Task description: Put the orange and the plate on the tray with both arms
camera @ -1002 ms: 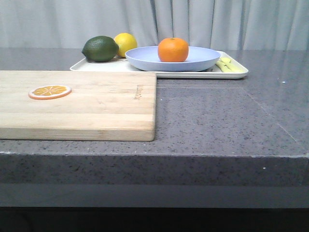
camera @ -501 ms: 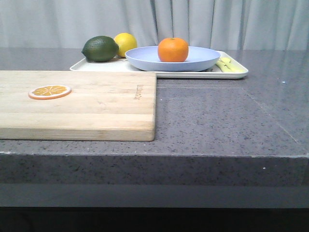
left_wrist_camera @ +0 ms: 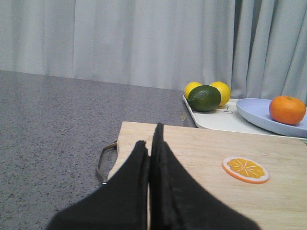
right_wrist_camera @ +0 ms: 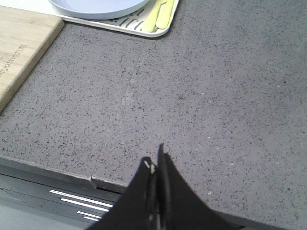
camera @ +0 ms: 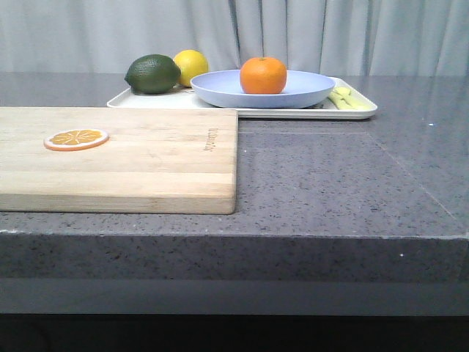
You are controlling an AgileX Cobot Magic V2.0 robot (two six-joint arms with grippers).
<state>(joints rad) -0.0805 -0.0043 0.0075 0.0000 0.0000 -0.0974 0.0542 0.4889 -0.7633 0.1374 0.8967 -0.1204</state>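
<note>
The orange (camera: 263, 75) rests in the lavender-blue plate (camera: 308, 92), and the plate stands on the cream-white tray (camera: 352, 112) at the back of the table. Both also show in the left wrist view: orange (left_wrist_camera: 287, 109), plate (left_wrist_camera: 256, 111), tray (left_wrist_camera: 218, 122). My left gripper (left_wrist_camera: 150, 136) is shut and empty over the near end of the wooden cutting board (left_wrist_camera: 201, 153). The right gripper (right_wrist_camera: 154, 155) is shut and empty above the table's front edge, far from the plate (right_wrist_camera: 96, 7) and tray (right_wrist_camera: 144, 33). Neither gripper appears in the front view.
A green avocado (camera: 152, 74) and a yellow lemon (camera: 192, 64) lie on the tray's left part. Pale yellow-green utensils (camera: 344, 99) lie at its right end. The cutting board (camera: 117, 158) with an orange slice (camera: 75, 138) fills the table's left front.
</note>
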